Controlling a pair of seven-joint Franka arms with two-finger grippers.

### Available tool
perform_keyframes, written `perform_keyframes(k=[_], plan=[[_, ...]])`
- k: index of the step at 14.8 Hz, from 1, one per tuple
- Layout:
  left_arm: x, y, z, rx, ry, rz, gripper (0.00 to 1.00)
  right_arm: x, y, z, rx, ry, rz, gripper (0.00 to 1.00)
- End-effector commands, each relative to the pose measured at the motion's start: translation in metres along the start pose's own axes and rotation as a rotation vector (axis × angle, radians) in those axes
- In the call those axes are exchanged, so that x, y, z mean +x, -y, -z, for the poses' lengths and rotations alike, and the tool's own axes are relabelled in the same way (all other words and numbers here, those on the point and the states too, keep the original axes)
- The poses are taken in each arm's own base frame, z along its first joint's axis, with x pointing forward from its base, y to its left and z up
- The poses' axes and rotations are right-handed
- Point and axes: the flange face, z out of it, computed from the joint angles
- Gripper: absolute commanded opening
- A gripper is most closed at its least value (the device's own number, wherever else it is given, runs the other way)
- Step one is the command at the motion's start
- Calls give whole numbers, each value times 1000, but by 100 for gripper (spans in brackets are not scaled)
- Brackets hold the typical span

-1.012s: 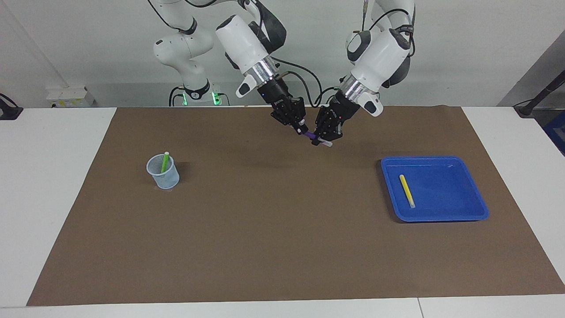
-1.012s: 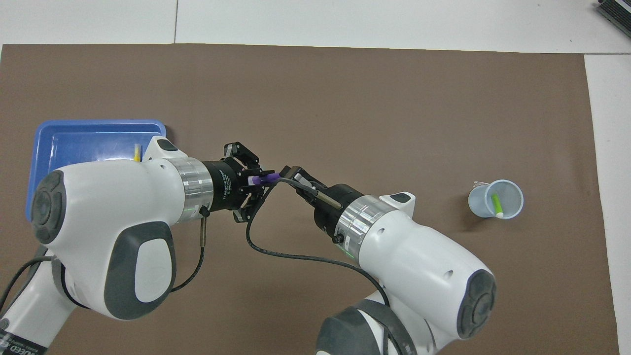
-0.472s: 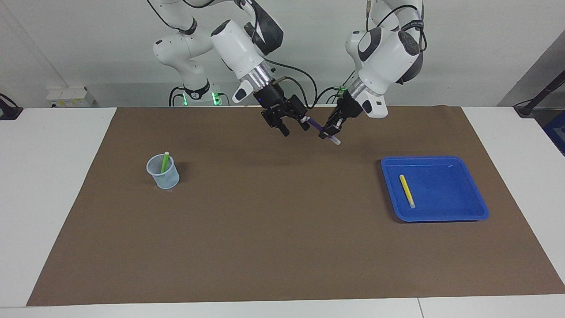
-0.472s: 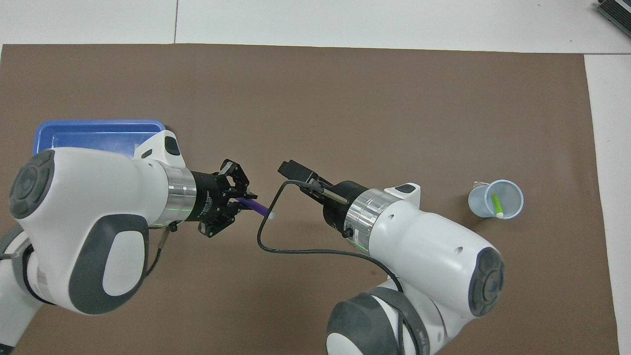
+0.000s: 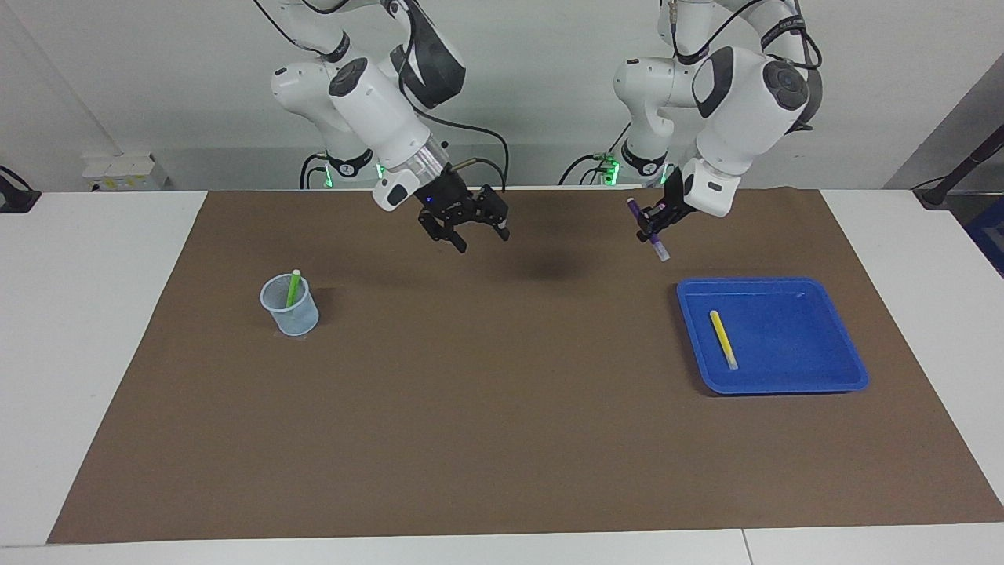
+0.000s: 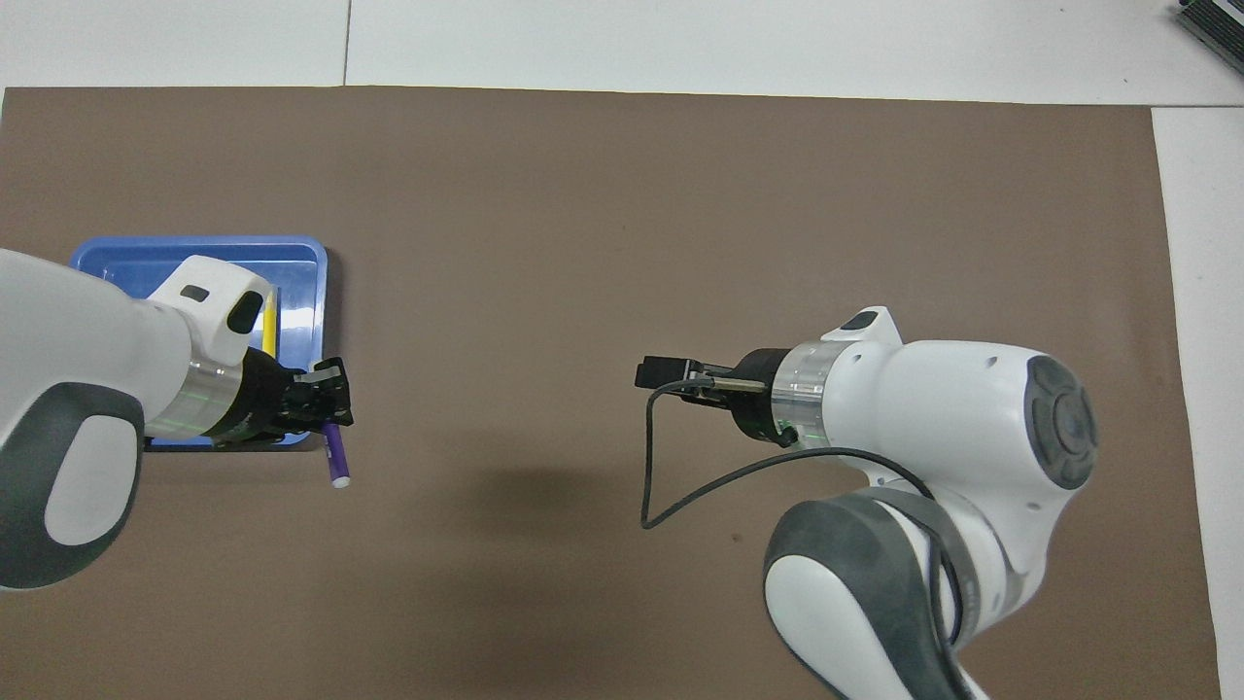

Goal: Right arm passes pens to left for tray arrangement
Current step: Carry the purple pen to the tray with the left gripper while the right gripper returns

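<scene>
Brown mat: yellow pen [image 5: 722,339] already in blue tray [image 5: 831,314]; purple pen [image 5: 649,229] clamped in left gripper [image 5: 656,224] near tray; right gripper [image 5: 471,233] spread, bare; green pen [image 5: 292,289] left in cup [image 5: 290,307].

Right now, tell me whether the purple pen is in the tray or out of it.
Out. The left gripper holds the purple pen in the air, near the blue tray; only the yellow pen lies inside.
</scene>
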Motion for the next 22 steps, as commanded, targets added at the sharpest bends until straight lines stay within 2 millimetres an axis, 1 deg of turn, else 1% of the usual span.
perform_keyframes(k=[1, 2, 3, 4, 5, 7, 9, 11, 12, 13, 14, 16, 17, 19, 21, 22], plan=[[10, 39, 12, 85, -9, -166, 0, 8, -36, 19, -168, 33, 86, 100], [17, 53, 13, 106, -11, -208, 0, 12, -49, 23, -223, 39, 99, 100], [24, 64, 11, 121, -9, -245, 0, 24, -67, 33, -238, 26, 86, 100], [32, 73, 7, 135, -8, -272, 0, 32, -85, 40, -243, 27, 109, 100], [40, 81, 2, 155, -8, -295, 0, 36, -95, 44, -248, 37, 141, 100], [57, 94, -7, 172, -29, -308, 0, 48, -137, 60, -289, 63, 97, 100], [75, 108, -17, 190, -47, -323, 0, 53, -171, 76, -312, 73, 23, 97], [92, 117, -31, 209, -75, -328, 0, 57, -213, 94, -324, 95, -77, 97], [99, 123, -35, 209, -84, -318, 0, 58, -230, 101, -353, 98, -98, 96], [104, 126, -41, 222, -86, -323, 0, 56, -243, 101, -395, 103, -106, 89], [110, 128, -47, 236, -96, -332, 0, 55, -250, 97, -418, 102, -145, 87], [121, 134, -60, 234, -107, -326, 0, 52, -262, 82, -451, 106, -245, 87], [127, 138, -68, 232, -110, -322, 0, 55, -271, 69, -472, 120, -285, 85], [138, 141, -88, 226, -115, -321, 0, 58, -280, 54, -477, 121, -306, 85], [149, 145, -100, 220, -132, -318, 0, 58, -280, 53, -479, 115, -302, 85], [155, 148, -106, 222, -130, -316, 0, 59, -279, 52, -479, 111, -298, 82]])
